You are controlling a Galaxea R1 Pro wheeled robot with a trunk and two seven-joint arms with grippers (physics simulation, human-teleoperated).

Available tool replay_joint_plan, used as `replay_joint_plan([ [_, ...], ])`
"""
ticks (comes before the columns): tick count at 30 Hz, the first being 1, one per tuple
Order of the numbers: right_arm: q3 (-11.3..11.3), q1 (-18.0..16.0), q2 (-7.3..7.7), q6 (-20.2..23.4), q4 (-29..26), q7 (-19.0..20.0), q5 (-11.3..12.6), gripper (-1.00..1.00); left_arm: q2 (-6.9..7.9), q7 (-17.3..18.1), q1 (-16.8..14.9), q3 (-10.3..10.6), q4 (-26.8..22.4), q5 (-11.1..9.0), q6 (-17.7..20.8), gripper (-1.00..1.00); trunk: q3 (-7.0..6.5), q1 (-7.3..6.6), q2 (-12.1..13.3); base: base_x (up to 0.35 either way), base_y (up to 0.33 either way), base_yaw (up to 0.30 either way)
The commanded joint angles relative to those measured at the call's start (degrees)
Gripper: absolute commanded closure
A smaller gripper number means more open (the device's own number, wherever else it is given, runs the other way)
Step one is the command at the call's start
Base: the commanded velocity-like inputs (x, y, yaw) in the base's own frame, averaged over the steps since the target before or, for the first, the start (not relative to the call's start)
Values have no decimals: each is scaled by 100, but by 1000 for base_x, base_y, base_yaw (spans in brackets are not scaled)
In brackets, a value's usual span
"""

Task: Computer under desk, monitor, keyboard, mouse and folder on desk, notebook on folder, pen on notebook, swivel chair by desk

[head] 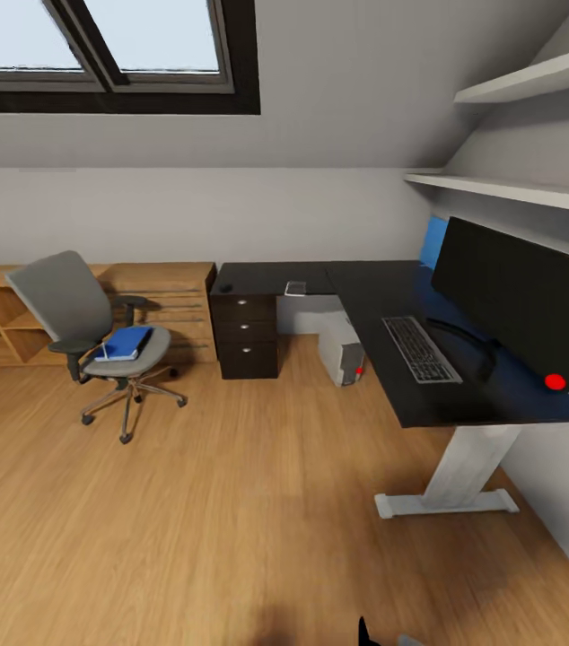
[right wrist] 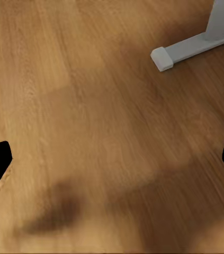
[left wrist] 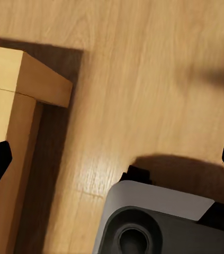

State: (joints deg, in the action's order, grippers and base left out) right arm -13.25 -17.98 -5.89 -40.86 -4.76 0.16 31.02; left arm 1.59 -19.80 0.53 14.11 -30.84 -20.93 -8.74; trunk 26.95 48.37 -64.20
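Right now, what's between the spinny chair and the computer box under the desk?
In the head view, the black drawer unit stands between the swivel chair and the computer, with bare wood floor on either side of it.

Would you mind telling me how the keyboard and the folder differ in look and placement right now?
The keyboard is long, slim and silver-grey with dark keys; the folder is a broader bright-blue rectangle. The keyboard lies on the desk in front of the monitor; the folder rests on the chair seat, away from the desk. Both lie flat.
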Motion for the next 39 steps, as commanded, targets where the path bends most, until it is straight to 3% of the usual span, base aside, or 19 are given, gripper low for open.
replay_joint_plan([
  [1, -51, -4, -2, -111, 44, 2, 59, -100, 8, -42, 0, 48, -10, -60, -18, -100, 3, 4, -3, 322, 0, 250],
  [3, -53, -4, -18, -372, 146, 2, 58, -100, 8, -42, 0, 48, -9, -60, -16, -100, -5, 4, -3, 322, 0, 211],
  [18, -52, -4, -104, -1108, 375, 10, 45, -100, -6, -42, 0, 48, 70, -52, -16, -100, -136, 4, -3, 322, 0, 24],
  [39, -48, -4, -178, -1578, 462, 15, 45, -100, -1, -42, 0, 48, 70, -52, -23, -100, -326, 4, -3, 322, 0, 1],
])
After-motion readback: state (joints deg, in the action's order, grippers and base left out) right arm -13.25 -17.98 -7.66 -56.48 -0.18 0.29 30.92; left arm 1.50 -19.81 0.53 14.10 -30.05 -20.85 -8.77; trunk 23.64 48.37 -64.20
